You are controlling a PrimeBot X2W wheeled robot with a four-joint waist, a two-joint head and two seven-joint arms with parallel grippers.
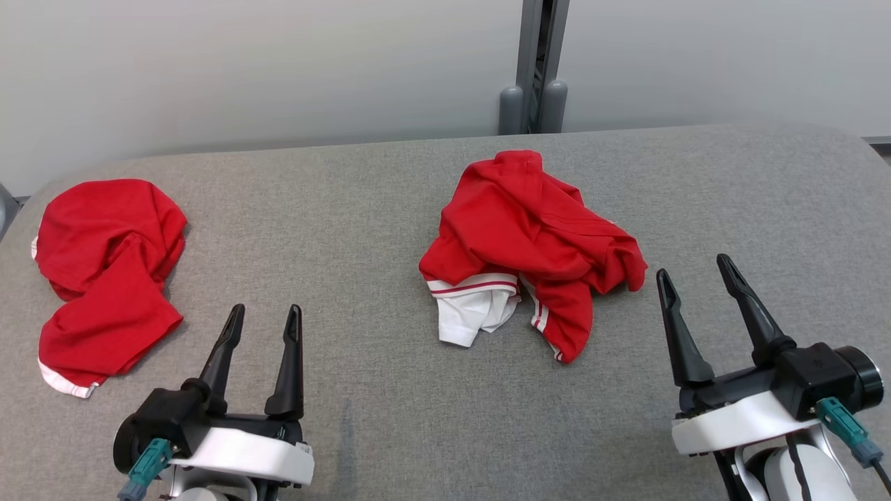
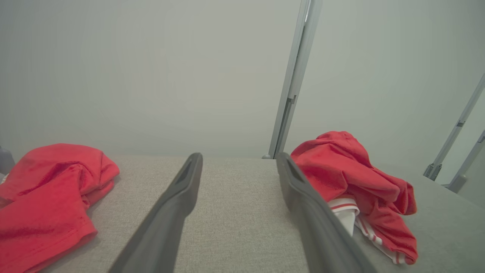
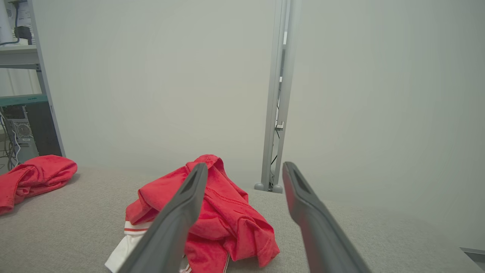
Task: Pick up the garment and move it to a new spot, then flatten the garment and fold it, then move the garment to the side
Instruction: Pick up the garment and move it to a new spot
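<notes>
The garment (image 1: 529, 236), red with white striped trim, lies crumpled in a heap in the middle of the grey table (image 1: 376, 417); a second red cloth (image 1: 104, 278) lies well apart at the left; the left gripper (image 1: 266, 311) and the right gripper (image 1: 693, 267) both stand open and hold nothing; the fabric looks light, soft and limp, so it should sag when lifted; a raised fold on top seems the best place to pinch.
</notes>
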